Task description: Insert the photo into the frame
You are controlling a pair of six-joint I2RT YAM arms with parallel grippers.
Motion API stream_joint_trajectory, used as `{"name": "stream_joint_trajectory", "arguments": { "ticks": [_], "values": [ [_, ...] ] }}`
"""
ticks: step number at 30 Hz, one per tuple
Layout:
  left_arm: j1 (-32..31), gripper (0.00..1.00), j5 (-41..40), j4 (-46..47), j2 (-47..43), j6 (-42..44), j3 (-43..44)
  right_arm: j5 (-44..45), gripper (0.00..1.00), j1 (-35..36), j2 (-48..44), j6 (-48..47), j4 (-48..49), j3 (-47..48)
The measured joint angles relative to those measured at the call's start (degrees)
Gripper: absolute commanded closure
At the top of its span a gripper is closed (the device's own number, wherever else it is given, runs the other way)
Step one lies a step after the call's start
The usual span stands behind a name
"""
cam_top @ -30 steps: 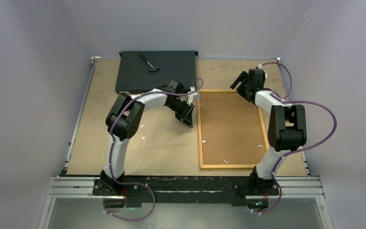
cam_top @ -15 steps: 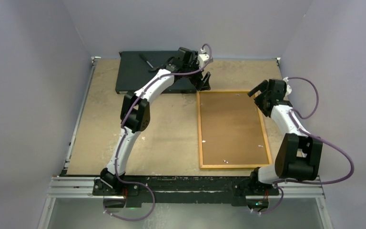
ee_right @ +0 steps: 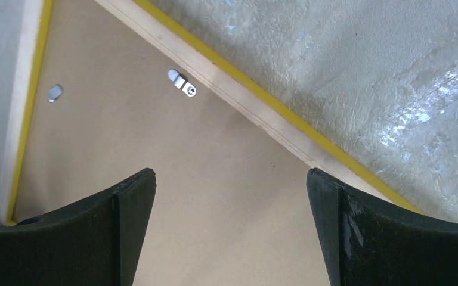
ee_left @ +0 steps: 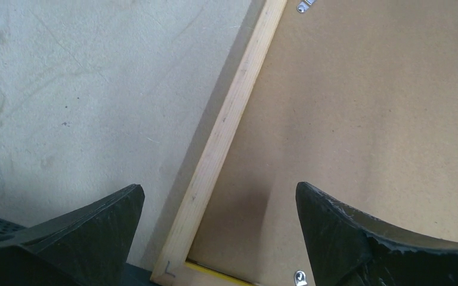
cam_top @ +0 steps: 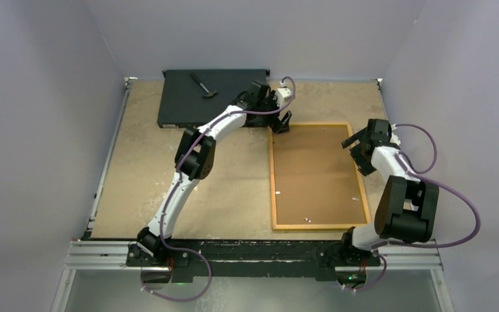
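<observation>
Nearest us, the frame (cam_top: 318,227) lies flat on the counter (cam_top: 188,182), right of centre, back side up: pale wood rails with a yellow strip along the outer edge, and a brown backing board (cam_top: 315,175) filling it. We see no photo in any view, so we cannot say whether it sits under that board or is off camera. Up the right rail, the right hand (cam_top: 358,151) hovers over the board just inside that rail, fingers spread wide with nothing between them. Its wrist view shows a small metal turn clip (ee_right: 182,83) by the rail. Farther on, the left hand (cam_top: 281,122) hangs over the far left corner, also wide open and empty, its fingers straddling the left rail. Beyond that, the black box (cam_top: 195,97) rests at the far edge with a small tool (cam_top: 203,85) on top.

How will it handle? We judge the frame light and stiff but thin, and it lies flush, so there's little to get under. The rail's outer edge near a corner looks the best place to pinch, and any pane underneath would be fragile. The board looks thin and rigid, likely pinned by the clips, which would want turning before it lifts. A paper print would be limp and easily creased, so take it by an edge
</observation>
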Motion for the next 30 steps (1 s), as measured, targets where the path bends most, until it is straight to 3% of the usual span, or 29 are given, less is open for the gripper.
{"name": "stream_joint_trajectory", "arguments": {
  "ticks": [8, 22, 30],
  "values": [
    [-0.31, 0.07, -2.29, 3.48, 0.81, -1.09, -0.15, -0.44, 0.16, 0.07, 3.91, 0.44, 1.64, -0.07],
    [-0.61, 0.17, -4.5, 8.74, 0.72, -0.15, -3.08, -5.46, 0.19, -3.3, 1.66, 0.13, 0.66, -3.63],
    [-0.66, 0.19, -5.09, 9.57, 0.68, 0.61, -3.61, -2.73, 0.22, -4.02, 7.3, 0.09, -0.22, 2.1]
  ]
}}
